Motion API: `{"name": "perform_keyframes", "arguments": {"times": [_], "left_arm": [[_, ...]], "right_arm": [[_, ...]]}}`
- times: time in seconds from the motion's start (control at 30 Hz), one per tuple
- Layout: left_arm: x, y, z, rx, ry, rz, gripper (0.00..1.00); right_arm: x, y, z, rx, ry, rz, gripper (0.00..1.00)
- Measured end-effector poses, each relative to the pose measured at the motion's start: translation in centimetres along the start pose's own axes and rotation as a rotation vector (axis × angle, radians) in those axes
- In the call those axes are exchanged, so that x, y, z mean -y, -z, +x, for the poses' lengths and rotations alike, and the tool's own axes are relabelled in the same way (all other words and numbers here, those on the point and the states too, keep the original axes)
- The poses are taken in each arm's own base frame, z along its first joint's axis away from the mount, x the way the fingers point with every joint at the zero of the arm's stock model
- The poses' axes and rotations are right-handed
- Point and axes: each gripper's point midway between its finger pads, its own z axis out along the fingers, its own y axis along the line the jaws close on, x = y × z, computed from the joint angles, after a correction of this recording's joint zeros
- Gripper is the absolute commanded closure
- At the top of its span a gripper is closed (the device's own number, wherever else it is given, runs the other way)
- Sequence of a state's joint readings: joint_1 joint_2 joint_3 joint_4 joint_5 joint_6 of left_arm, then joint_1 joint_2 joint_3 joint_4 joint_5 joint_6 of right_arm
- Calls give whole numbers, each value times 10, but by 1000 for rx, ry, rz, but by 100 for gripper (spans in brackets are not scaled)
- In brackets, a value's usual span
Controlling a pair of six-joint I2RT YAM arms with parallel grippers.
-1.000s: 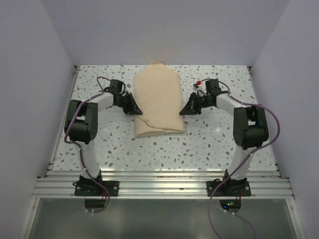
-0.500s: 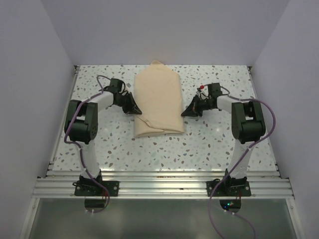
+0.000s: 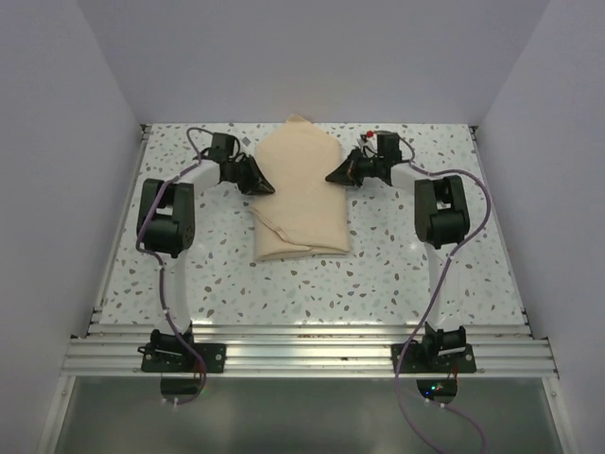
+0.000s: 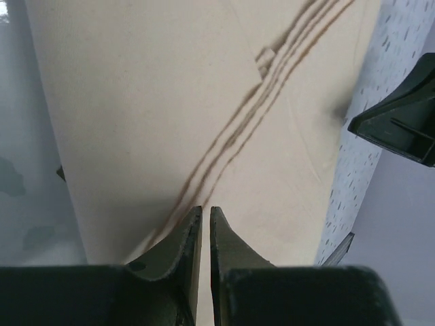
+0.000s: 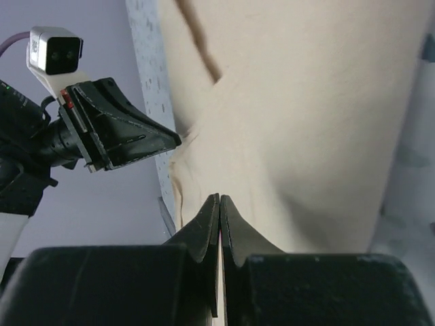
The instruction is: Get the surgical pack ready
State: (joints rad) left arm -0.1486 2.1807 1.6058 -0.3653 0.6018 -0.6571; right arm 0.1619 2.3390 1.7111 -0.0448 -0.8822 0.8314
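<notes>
Table (image 3: 397,265): speckled top, the arms reach over it from the near edge.

Pack (image 3: 301,194): tan cloth, folded into a long parcel. It lies flat between the two grippers and runs from beyond them back toward the bases. Its far end is pointed and lies well beyond the tips.

Left gripper (image 3: 268,188): tip at the pack's left edge, far half. The wrist view shows the jaws clenched to a thin slit (image 4: 206,212), with cloth directly ahead and below. No cloth can be seen nipped between them.

Right gripper (image 3: 331,177): tip at the pack's right edge, opposite the left one. Its jaws are pressed together (image 5: 219,198) over the cloth, and I can't see anything held.

Creases (image 4: 272,102): stacked layer edges run diagonally just ahead of the left tips. Flap (image 5: 204,61): a fold edge ahead-left of the right tips, a loose overlap by the look of it.

Handling, as a judgement:
- The pack looks soft and limp, light for its size, and not fragile.
- The matte weave should grip well against the pads and is unlikely to slip.
- The layers will probably slide over each other, and the parcel would sag or open if lifted from one point.
- The best hold is likely a pinch on a folded side edge or a corner, where the layers stack. The flat middle gives the fingers nothing to bite.
- Opposite edges, one gripper each, should keep the shape.
- The jaws would need to open before any pinch.
</notes>
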Motion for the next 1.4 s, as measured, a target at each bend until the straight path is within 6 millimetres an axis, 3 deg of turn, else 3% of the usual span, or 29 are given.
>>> {"name": "perform_keyframes", "arguments": {"times": [0.1,0.17,0.23,0.5,0.73,0.9,1.13,1.4], "left_arm": [[-22,-21,6,-35,47,-10,87],[-24,-26,7,-55,77,30,87],[-25,-26,-2,-33,75,46,86],[-23,-38,-30,37,69,112,83],[-13,-60,-80,110,87,178,81],[-15,-64,-101,155,124,210,79],[-28,-58,-142,249,158,242,72],[-49,-34,-183,381,131,205,58]], "right_arm": [[39,-21,2,-14,-84,16,100],[57,-31,5,-32,-139,8,100],[53,-33,0,-41,-144,-26,100],[43,-46,-53,110,-50,-8,99],[50,-59,-83,182,-46,11,97],[50,-63,-106,259,-43,31,93],[48,-67,-143,381,-29,53,80],[42,-53,-165,459,-10,66,71]]}}
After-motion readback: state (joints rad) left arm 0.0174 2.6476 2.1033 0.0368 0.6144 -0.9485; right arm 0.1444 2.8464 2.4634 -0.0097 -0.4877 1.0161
